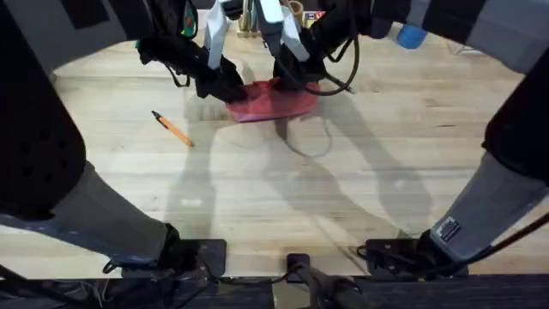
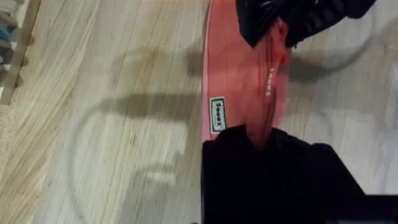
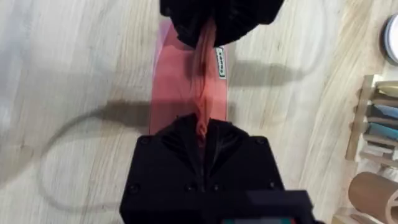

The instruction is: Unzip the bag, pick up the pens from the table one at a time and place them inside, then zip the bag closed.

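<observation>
The salmon-pink bag (image 1: pixel 273 103) lies on the table (image 1: pixel 343 189) at the far middle, its top seam pulled up into a ridge. My left gripper (image 1: pixel 225 88) is shut on the bag's left end; up close the bag (image 2: pixel 239 81) runs into my gripper (image 2: pixel 260 138). My right gripper (image 1: pixel 296 81) is shut near the middle of the bag's top, pinching the raised seam of the bag (image 3: pixel 186 87) where my gripper (image 3: pixel 202 132) bites. An orange pen with a black tip (image 1: pixel 172 129) lies on the wood to the left of the bag, apart from both grippers.
A wooden holder with teal pens (image 3: pixel 373 124) stands beyond the bag, and its edge (image 2: pixel 15 56) also shows beside the left arm. A blue object (image 1: pixel 412 36) sits at the back right. The near half of the table is open wood.
</observation>
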